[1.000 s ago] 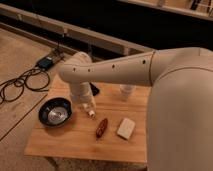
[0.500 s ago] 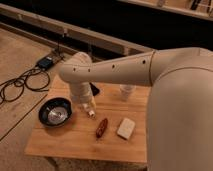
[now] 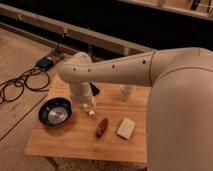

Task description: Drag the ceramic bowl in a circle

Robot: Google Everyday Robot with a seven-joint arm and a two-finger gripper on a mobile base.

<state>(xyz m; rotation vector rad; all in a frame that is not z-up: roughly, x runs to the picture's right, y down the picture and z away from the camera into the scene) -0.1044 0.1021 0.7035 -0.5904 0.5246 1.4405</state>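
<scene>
Currently, gripper (image 3: 91, 112): over the desk (image 3: 65, 142), near its middle.
Ceramic bowl (image 3: 55, 112): upright near the desk's left edge in view.
Relation: bowl lies just left of gripper, apart.
Grip state: empty; cannot tell how open.

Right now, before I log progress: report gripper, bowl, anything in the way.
Gripper beside the bowl, over table; no contact with bowl, contact with table unclear. Bowl upright near table edge. Right of gripper: brown oblong and pale block, clear of bowl.

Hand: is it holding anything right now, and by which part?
Nothing appears held. The hand is over the wooden table beside the ceramic bowl, apart from its rim.
</scene>
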